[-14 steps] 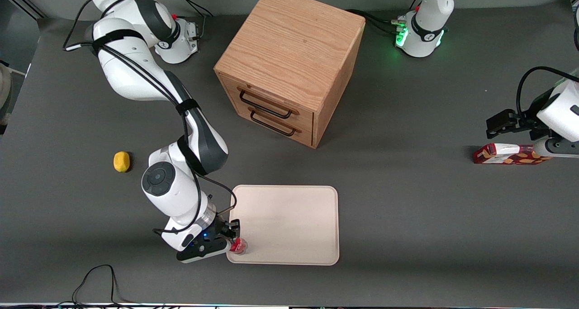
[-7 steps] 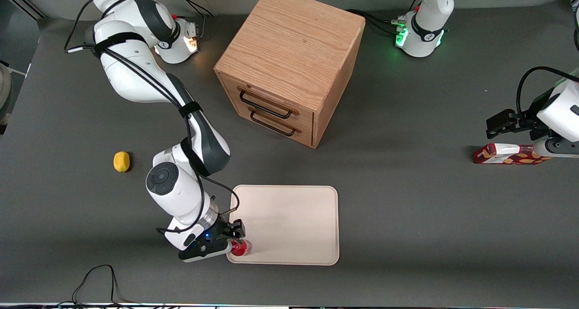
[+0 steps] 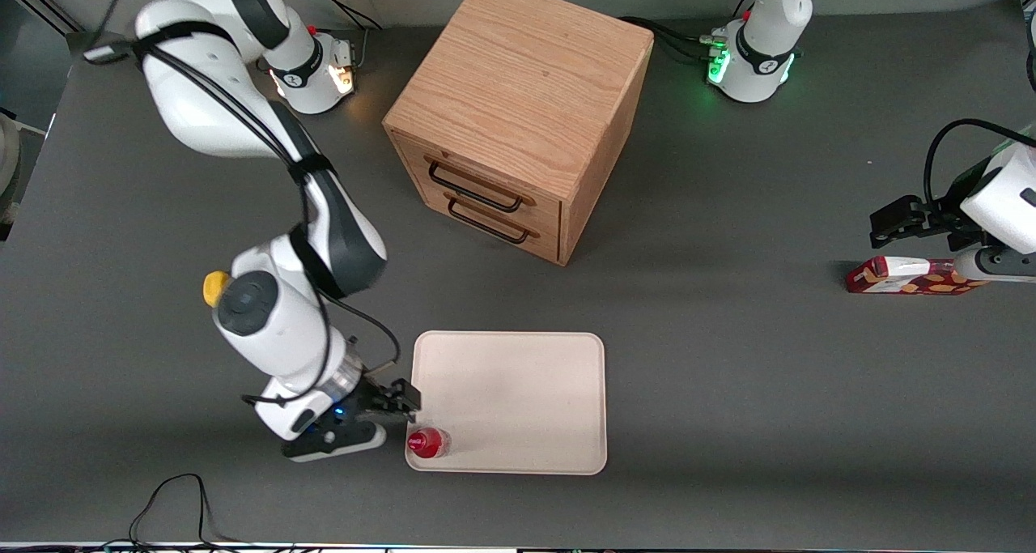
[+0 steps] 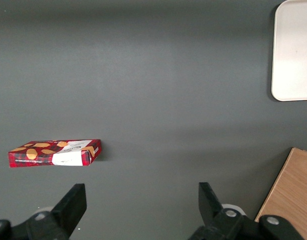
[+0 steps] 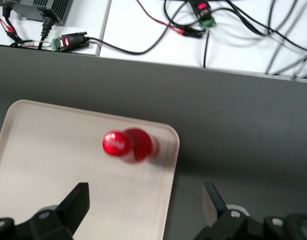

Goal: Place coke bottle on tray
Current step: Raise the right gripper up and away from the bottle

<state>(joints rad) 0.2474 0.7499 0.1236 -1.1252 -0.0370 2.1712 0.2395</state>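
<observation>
The coke bottle (image 3: 427, 442), tiny with a red cap and red label, stands upright on the cream-beige tray (image 3: 518, 391), in the tray corner nearest the front camera at the working arm's end. It also shows in the right wrist view (image 5: 127, 145) on the tray (image 5: 53, 165). My gripper (image 3: 398, 406) is open and empty. It hovers above the tray's edge, beside the bottle and a little farther from the front camera, apart from it.
A wooden drawer cabinet (image 3: 518, 116) stands farther from the front camera than the tray. A yellow lemon (image 3: 214, 287) peeks out beside my arm. A flat red-and-white carton (image 3: 910, 276) lies toward the parked arm's end, also in the left wrist view (image 4: 56, 152).
My gripper opened, let go of the coke bottle and rose away from it toward the working arm's end. The bottle stays standing on the tray corner.
</observation>
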